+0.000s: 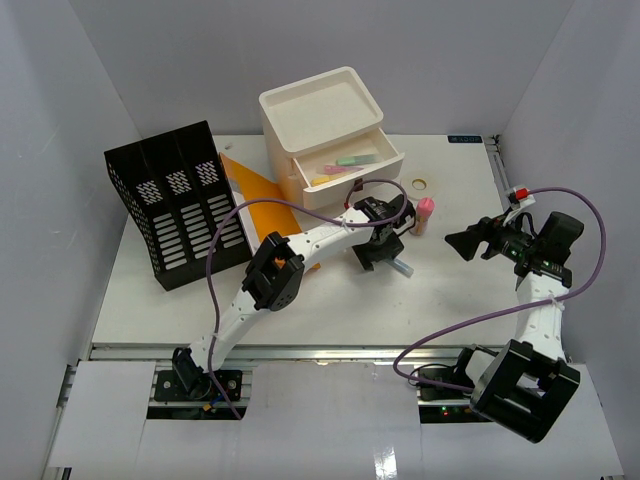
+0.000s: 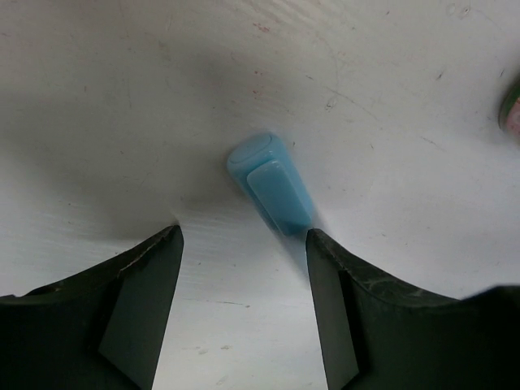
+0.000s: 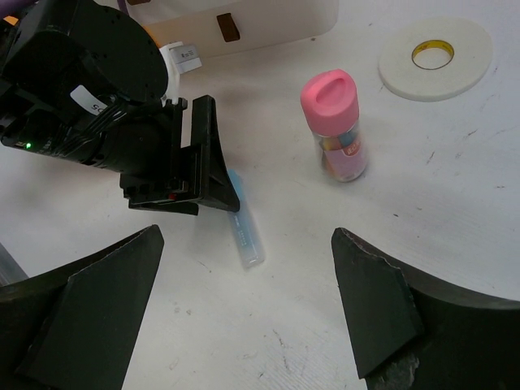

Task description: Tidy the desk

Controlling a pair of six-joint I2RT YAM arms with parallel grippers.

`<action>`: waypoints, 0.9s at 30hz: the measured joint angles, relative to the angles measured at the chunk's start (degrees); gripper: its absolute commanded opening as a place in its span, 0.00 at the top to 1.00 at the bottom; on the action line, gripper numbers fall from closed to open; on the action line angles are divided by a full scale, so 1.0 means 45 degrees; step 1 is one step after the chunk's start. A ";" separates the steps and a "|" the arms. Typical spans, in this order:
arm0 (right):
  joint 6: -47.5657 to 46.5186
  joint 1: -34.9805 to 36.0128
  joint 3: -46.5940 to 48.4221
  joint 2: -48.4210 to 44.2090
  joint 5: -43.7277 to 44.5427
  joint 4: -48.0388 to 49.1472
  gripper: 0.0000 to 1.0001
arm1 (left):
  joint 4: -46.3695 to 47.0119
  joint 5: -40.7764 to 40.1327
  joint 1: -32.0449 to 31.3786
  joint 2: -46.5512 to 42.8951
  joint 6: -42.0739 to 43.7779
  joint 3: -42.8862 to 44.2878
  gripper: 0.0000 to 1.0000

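The white desk carries a light blue marker near its middle. My left gripper is lowered over one end of it. In the left wrist view the marker lies just beyond the fingertips, close to the right finger, and the left gripper stands open with bare desk between its jaws. My right gripper hovers open to the right. Its own view shows the right gripper empty, the marker and the left gripper's black body over it.
A pink-capped bottle stands just right of the left gripper. A tape roll lies behind it. The cream drawer box has its top drawer open. A black file holder and orange folder sit far left.
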 measured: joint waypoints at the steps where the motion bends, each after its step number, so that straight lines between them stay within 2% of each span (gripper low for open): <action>1: 0.0001 -0.0005 0.0000 -0.0015 -0.0005 0.0000 0.09 | -0.0006 -0.0040 0.0000 0.0038 -0.0062 0.0067 0.36; 4: -0.0004 -0.0005 0.0000 -0.0032 -0.0014 0.0005 0.09 | 0.0117 -0.0196 -0.0037 0.0071 -0.0130 0.0125 0.40; 6: -0.0004 -0.0009 0.0000 -0.0032 -0.0024 0.0000 0.09 | 0.0307 -0.0545 -0.0201 0.0069 -0.0047 0.0125 0.39; 9: -0.0004 -0.0015 0.0000 -0.0032 -0.0073 0.0000 0.09 | 0.0591 -0.1420 -0.0524 0.0061 0.0275 0.0117 0.28; 14: -0.0004 -0.0015 0.0000 -0.0032 -0.0130 0.0005 0.09 | 0.1324 -0.2526 -0.1120 -0.0010 0.0910 -0.0166 0.19; 21: -0.0005 -0.0015 -0.0014 -0.0032 -0.0145 0.0007 0.09 | 0.1618 -0.2758 -0.1328 -0.0051 0.0780 -0.0283 0.18; 27: -0.0008 -0.0015 -0.0044 -0.0032 -0.0140 0.0010 0.09 | 0.1695 -0.2654 -0.1142 0.0005 0.0471 -0.0223 0.24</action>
